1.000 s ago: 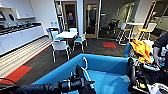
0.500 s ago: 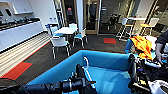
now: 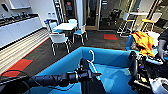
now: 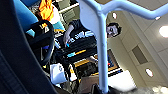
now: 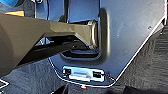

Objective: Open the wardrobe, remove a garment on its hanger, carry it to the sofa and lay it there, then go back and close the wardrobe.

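Observation:
The bright-blue sofa (image 3: 107,53) lies right in front of me, its curved back nearest the room. My left arm reaches in from the left, and my left gripper (image 3: 89,74) is shut on the pale hanger (image 3: 92,58), whose hook stands up above the seat. The black garment (image 3: 92,86) hangs below the gripper, over the sofa seat. In the left wrist view the hanger (image 4: 101,50) shows as a thick white bar, with the dark garment (image 4: 15,65) beside it. The right wrist view has my own dark plate and dark carpet (image 5: 152,65).
An orange cloth (image 3: 143,41) lies at the sofa's far right. A person's hand (image 3: 161,50) and a control rig (image 3: 150,75) are at the right edge. White chairs (image 3: 60,40) and a table (image 3: 65,26) stand beyond the sofa, and a kitchen counter (image 3: 17,28) runs along the left.
The whole picture has shifted: my view has tilted down a little, and the sofa now sits higher in it. The left arm still holds the hanger over the seat.

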